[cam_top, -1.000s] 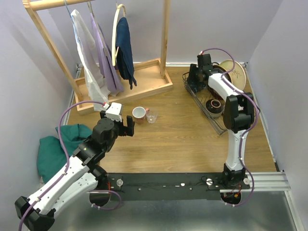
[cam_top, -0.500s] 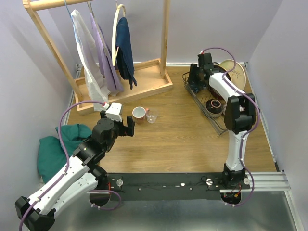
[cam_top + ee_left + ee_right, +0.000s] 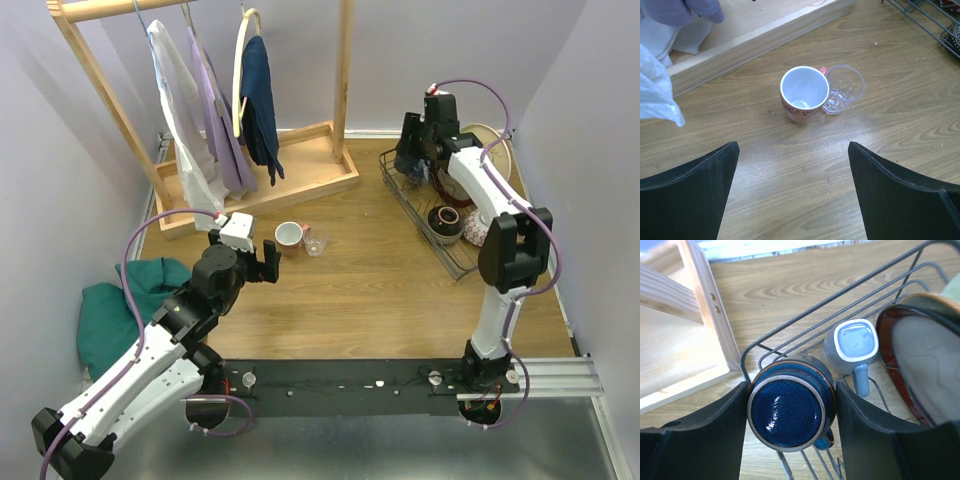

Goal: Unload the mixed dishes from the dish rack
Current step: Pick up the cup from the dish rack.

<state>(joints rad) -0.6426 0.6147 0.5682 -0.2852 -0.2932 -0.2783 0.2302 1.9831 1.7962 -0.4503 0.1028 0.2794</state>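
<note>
The dish rack [image 3: 428,208] stands at the back right. My right gripper [image 3: 413,166] is over its far end, shut on a dark blue mug [image 3: 790,412] held bottom-up between the fingers, just above the rack's wires [image 3: 790,332]. A grey-blue mug [image 3: 852,345] and a cream plate with a dark red rim [image 3: 920,370] stay in the rack. A dark bowl [image 3: 445,220] and a patterned bowl [image 3: 476,234] sit at its near end. My left gripper [image 3: 268,262] is open and empty, short of a pink mug [image 3: 804,94] and a clear glass [image 3: 844,88] on the table.
A wooden clothes rack [image 3: 250,185] with hanging clothes stands at the back left; its base edge [image 3: 710,315] is close to the dish rack. A green cloth [image 3: 115,300] lies at the left. Walls close in on both sides.
My right arm has risen and shifted slightly right over the rack's far end, with the dark blue mug in its fingers. The left arm has not moved.
</note>
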